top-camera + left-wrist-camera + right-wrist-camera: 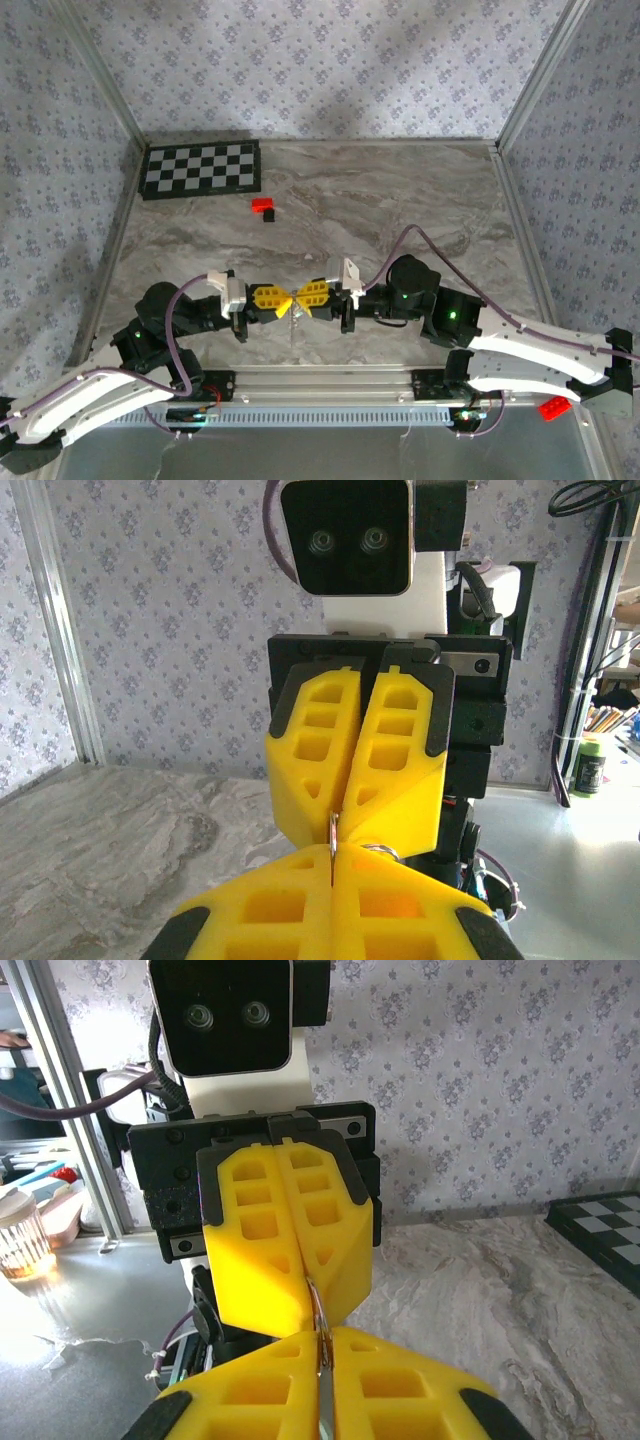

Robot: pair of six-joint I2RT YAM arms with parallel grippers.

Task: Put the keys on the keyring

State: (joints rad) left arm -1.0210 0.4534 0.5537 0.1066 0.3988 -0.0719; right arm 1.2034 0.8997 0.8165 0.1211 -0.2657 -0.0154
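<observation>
The key [332, 832] shows as one thin silvery sliver, seen edge-on, raised off the counter [400, 200] above the middle of its near edge, right where the two end effectors meet tip to tip. Beside it a small pale loop [378, 850] peeks out; that is probably part of the keyring, though too little of it shows to be sure.

Your left end effector [280, 299] is pressed together with the sliver caught in its seam, so it pinches the key. Your right end effector [304, 296] is also pressed together on thin metal at the same spot. You cannot tell from these views whether that metal is the key itself or the ring.

My read is that you are at the threading step, with the key and the ring brought together in mid-air. The next move calls for a very fine alignment of the key's hole with the ring, with one side holding firm while the other feeds.

Count: one key, one keyring, two end effectors. Well apart, toward the counter's far-left corner, sit one checkerboard [200, 168] and one small red-and-black block [264, 208].
</observation>
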